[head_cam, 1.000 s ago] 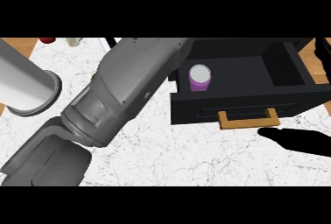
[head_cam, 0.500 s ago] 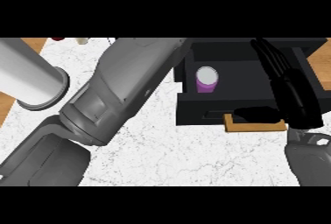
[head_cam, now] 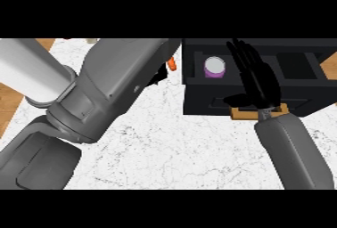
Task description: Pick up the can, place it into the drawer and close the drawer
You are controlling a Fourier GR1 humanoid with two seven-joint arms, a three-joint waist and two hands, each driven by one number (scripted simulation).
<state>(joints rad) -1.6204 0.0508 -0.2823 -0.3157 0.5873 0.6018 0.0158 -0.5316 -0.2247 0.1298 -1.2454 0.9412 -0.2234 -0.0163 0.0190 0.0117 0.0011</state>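
Note:
The can, white-topped, stands upright in the left part of the open black drawer. My right hand lies over the drawer's front, just right of the can, open with straight fingers pointing away from me; its thumb sits by the wooden handle. My left forearm crosses the view from the lower left. Only a bit of a dark object shows past it, left of the drawer, and my left hand is out of view.
A tall white cylinder stands at the left, close to my left forearm. A small orange object lies between the dark object and the drawer. White marble counter spreads in front; its wooden border shows at the far left.
My right hand has come up from the lower right and now stretches over the drawer's front. The can has stayed in the drawer. The left forearm has barely shifted.

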